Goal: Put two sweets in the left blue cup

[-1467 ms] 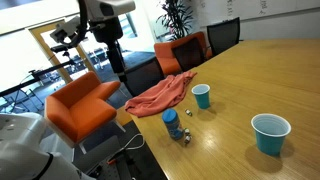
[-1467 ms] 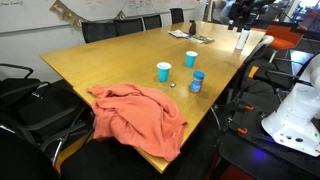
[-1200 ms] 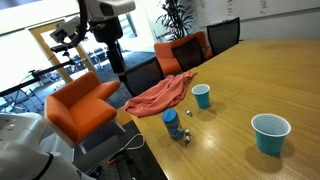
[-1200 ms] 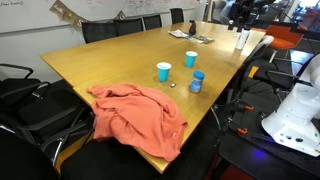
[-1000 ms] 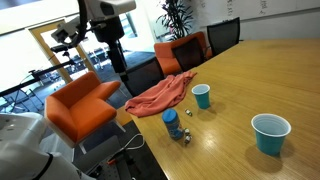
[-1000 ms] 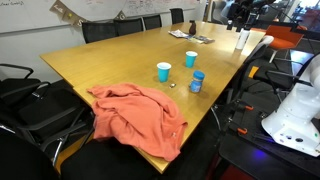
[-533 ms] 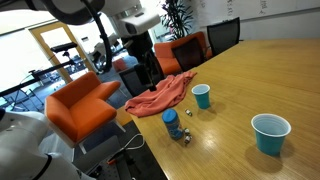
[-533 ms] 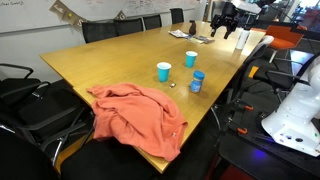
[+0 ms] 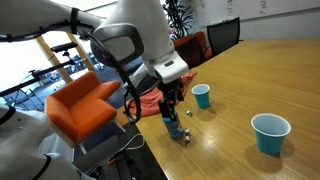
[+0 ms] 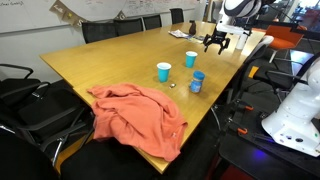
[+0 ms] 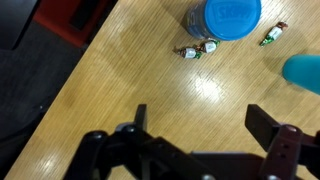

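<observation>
The arm (image 9: 135,40) reaches in from beyond the edge of the surface (image 9: 250,75), its white links bulking large in an exterior view, and is bent so that the wrist is angled downward. The tool (image 11: 200,118) hangs above the surface close to that edge, pointing down and clear of the wood. In the wrist view its two dark fingers (image 11: 264,122) stand wide apart with nothing between them.

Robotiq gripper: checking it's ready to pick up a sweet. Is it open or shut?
Open. In the wrist view the black two-fingered gripper has its fingers wide apart, bare wooden table showing between them.
</observation>
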Tool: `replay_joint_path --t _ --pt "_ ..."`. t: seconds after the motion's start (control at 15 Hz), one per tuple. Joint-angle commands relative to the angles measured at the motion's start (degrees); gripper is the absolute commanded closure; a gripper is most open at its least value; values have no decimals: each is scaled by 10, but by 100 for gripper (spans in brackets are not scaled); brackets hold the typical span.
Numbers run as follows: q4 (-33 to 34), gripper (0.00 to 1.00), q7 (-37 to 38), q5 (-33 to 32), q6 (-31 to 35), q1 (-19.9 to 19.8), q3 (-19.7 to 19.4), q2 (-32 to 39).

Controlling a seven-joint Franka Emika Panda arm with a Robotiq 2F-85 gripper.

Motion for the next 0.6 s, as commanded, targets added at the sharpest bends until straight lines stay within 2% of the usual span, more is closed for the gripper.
replay_joint_path --t 0.0,0.13,0.53 --pt "-19 0 9 38 56 6 -6 46" --pt "-28 0 -3 68 78 11 -7 69" --pt "-39 0 -42 211 159 30 1 138"
